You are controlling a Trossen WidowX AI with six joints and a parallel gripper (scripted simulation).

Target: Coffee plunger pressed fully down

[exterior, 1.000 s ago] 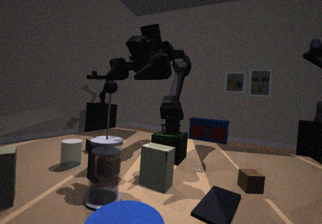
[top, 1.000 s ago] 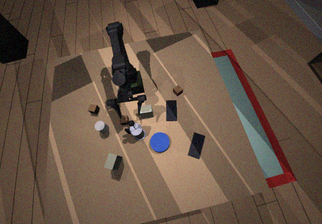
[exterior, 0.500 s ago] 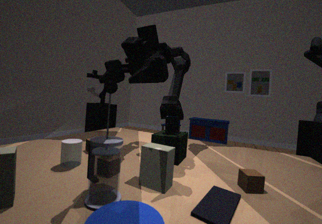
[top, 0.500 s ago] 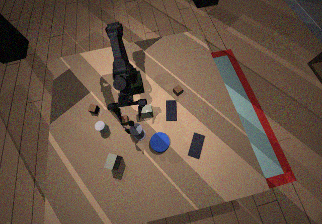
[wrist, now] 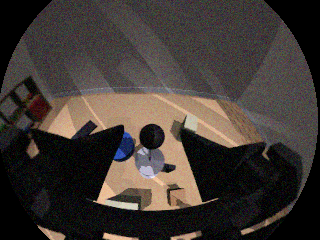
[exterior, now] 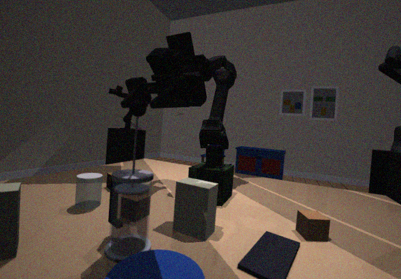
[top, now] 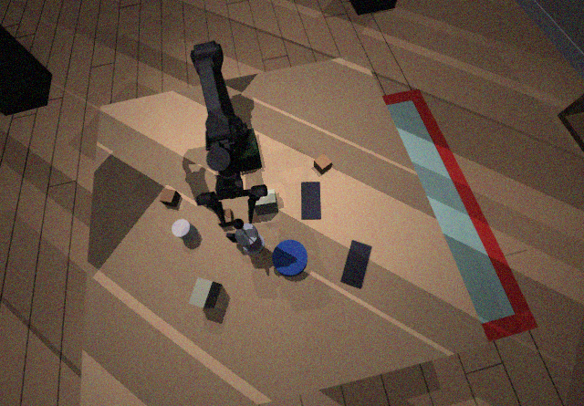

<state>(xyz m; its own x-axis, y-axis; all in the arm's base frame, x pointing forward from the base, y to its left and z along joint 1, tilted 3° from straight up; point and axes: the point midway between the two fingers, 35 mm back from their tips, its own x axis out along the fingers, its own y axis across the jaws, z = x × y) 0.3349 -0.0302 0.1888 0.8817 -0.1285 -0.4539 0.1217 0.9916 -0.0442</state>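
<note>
Gripper: your gripper (top: 235,223) (exterior: 142,99) (wrist: 152,131) is spread, pinching nothing; in the wrist view its two fingers stand either side of the plunger knob, with gaps showing between.
Plunger knob: you have the round black knob (top: 239,223) (exterior: 139,108) (wrist: 152,136) just left of centre in the top frame, and near mid-frame in the wrist view.
Plunger rod: the thin rod (exterior: 134,146) stands tall above the lid, so your plunger is up, not pressed.
Coffee press: the clear press (top: 249,240) (exterior: 129,217) (wrist: 150,164) stands upright on the counter (top: 283,336) (exterior: 48,231), lower left of the exterior frame; its dark handle (top: 231,236) (wrist: 169,168) is at the side.
Blue disc: you see the disc (top: 289,257) (exterior: 155,266) (wrist: 126,146) near the press, at bottom centre of the exterior frame.
Pale blocks: one block (top: 267,198) (exterior: 195,208) is above the press in the top frame; another block (top: 202,293) (exterior: 9,219) is lower left.
White cylinder: the cylinder (top: 180,228) (exterior: 88,190) is left of the press in your top frame.
Wall pictures: two framed pictures (exterior: 292,102) hang at right in the exterior frame, with coloured patches; you cannot tell whether any marks are writing.
</note>
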